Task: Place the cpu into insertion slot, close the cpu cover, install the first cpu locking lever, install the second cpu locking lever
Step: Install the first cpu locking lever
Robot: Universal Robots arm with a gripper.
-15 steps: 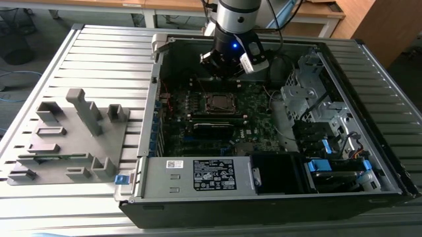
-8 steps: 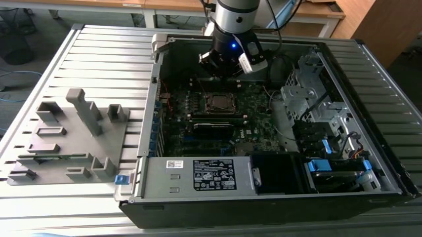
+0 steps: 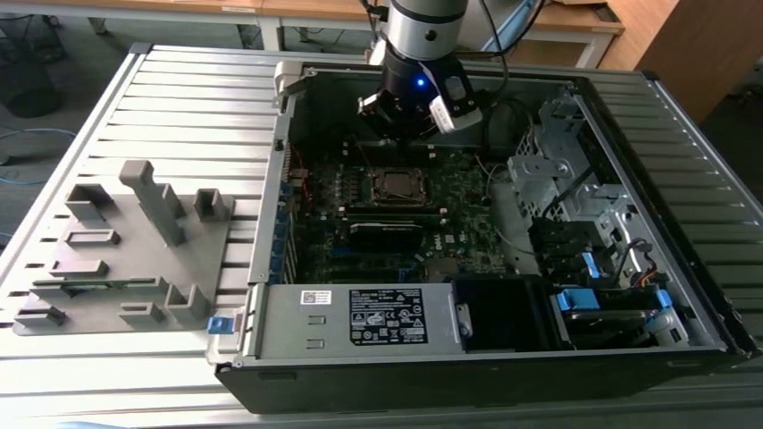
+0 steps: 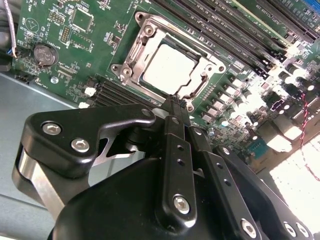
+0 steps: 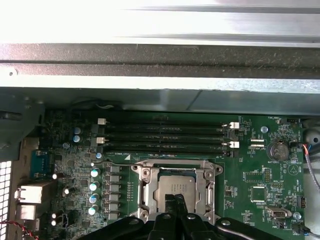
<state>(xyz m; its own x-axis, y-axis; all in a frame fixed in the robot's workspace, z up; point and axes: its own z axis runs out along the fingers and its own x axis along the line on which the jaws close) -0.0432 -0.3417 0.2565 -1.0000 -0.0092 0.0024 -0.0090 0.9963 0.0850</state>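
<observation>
While the end effector [image 4: 173,102] hangs just above one edge of the insertion slot [image 3: 398,185] inside the open computer case [image 3: 477,380], its fingers are pressed together, pinching nothing. The cpu [image 5: 176,186] sits in the slot, with the cpu cover [image 4: 134,50] lying flat around it.

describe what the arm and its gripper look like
In the exterior view the arm is a silver-grey cylinder ending in a black wrist with a small glowing blue light; dark cables hang beside it. In the second wrist view the gripper is matte black, built of jointed linkage bars pinned with silver screws, with one bare metal link.
</observation>
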